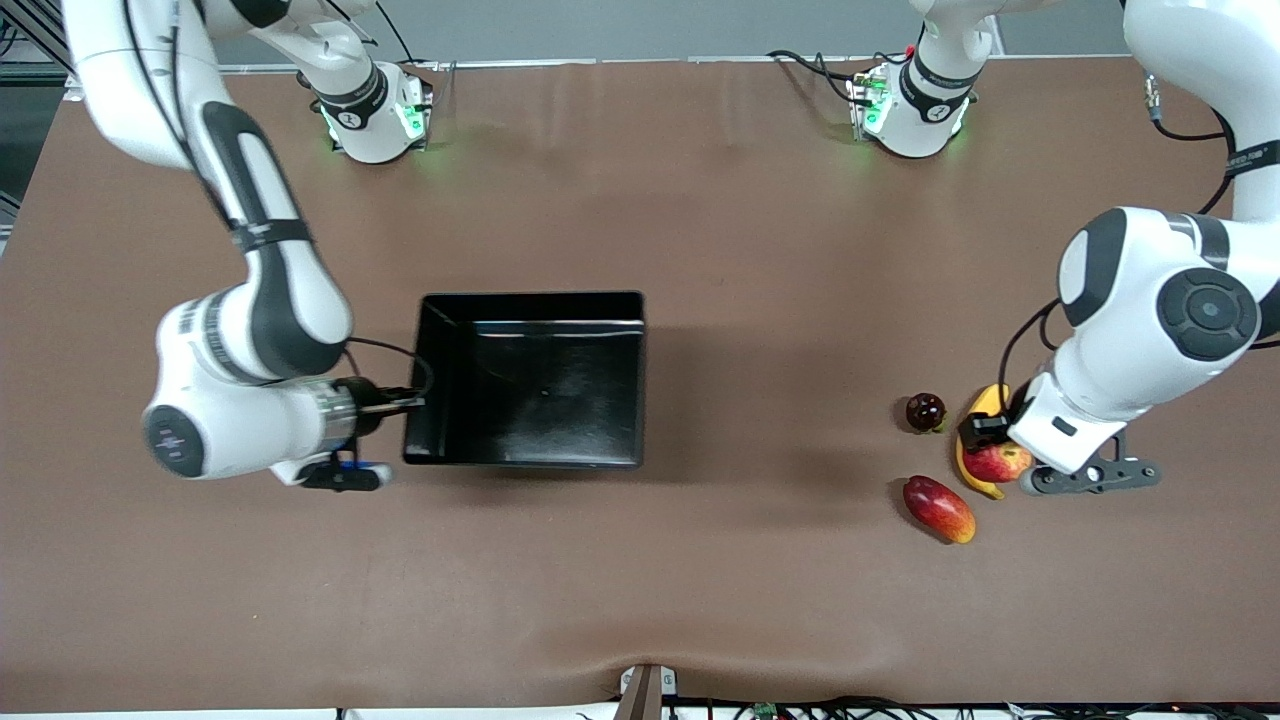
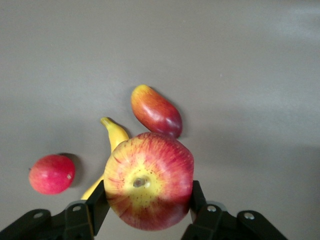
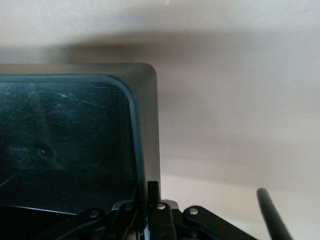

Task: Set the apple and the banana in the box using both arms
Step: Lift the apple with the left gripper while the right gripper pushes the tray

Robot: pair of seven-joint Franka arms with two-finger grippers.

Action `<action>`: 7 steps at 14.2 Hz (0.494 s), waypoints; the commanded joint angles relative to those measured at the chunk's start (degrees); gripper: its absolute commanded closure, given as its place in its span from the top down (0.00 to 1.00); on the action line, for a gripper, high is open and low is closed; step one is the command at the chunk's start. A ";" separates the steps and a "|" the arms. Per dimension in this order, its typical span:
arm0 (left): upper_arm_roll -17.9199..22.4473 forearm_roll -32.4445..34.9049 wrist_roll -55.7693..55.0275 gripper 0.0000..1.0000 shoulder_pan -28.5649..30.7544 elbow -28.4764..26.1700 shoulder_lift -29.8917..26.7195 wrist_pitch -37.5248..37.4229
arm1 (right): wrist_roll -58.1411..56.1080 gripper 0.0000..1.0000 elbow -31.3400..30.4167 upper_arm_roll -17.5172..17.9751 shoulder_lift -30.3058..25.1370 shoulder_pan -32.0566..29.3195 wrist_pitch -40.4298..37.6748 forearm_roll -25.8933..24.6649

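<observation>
The black box [image 1: 530, 305] stands empty mid-table, toward the right arm's end. My right gripper [image 1: 410, 403] is shut on the box's wall at that end; in the right wrist view the gripper [image 3: 147, 200] pinches the rim [image 3: 150, 125]. My left gripper [image 1: 985, 440] is shut on the red-and-yellow apple [image 1: 1003, 462], holding it high over the banana [image 1: 986, 400]. In the left wrist view the apple [image 2: 148, 180] sits between the fingers [image 2: 97, 202] of the gripper [image 2: 147, 207], stem dimple facing the camera. The banana [image 2: 116, 134] lies partly hidden under it.
A dark round fruit [image 1: 925, 412] lies beside the banana toward the box; it looks pinkish-red in the left wrist view [image 2: 52, 173]. An elongated red-and-yellow fruit [image 1: 938, 508] lies nearer the front camera, also in the left wrist view [image 2: 156, 111]. The rest is brown tabletop.
</observation>
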 commanded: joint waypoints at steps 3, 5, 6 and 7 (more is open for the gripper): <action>-2.13 0.25 -5.21 0.00 0.40 -1.63 -3.21 -3.60 | 12.58 0.00 -1.87 -0.49 1.63 9.76 10.85 1.98; -3.71 0.25 -7.32 0.00 0.49 -1.72 -3.38 -4.14 | 15.67 0.00 -1.79 -0.49 3.65 13.11 14.90 1.98; -4.32 0.25 -8.72 0.00 0.40 -1.72 -3.38 -4.57 | 16.03 0.00 -1.79 -0.40 4.79 14.08 17.35 2.15; -5.20 0.25 -10.13 0.00 0.40 -1.72 -3.38 -4.84 | 16.82 0.00 -1.70 -0.40 5.85 15.22 19.90 2.16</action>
